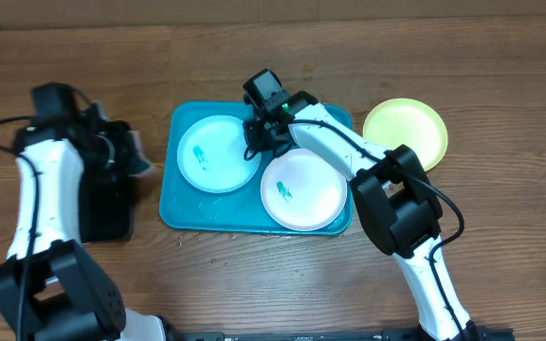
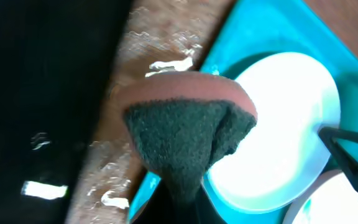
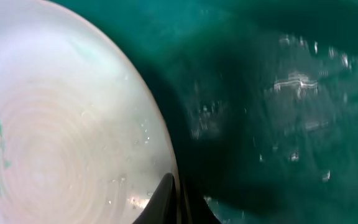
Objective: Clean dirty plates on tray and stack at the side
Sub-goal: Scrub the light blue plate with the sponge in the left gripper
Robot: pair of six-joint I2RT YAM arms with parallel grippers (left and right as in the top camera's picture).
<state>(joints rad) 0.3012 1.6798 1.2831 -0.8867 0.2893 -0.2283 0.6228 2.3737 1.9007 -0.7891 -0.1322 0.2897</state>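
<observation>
Left gripper (image 1: pixel 126 150): pinching a pink-and-green sponge (image 2: pixel 188 134).
Right gripper (image 1: pixel 262 142): over the big turquoise plastic tray (image 1: pixel 183 213); its jaws are shut.
In tray: round light blue plate (image 1: pixel 218 153), round white plate (image 1: pixel 303 189).
Beside tray: round yellow-green plate (image 1: pixel 405 131).

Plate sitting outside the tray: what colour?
The plate is yellow-green; the overhead view shows it best.

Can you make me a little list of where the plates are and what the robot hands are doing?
Tray: large turquoise rectangular plastic tray, middle of the wooden table
On tray: round light blue plastic plate left, round white plastic plate right, both green-smeared
Off tray: round yellow-green plastic plate, on the table to the right
Left gripper: holds a brown and dark green sponge, beside the tray
Right gripper: low over the tray between its two plates; shut
</observation>
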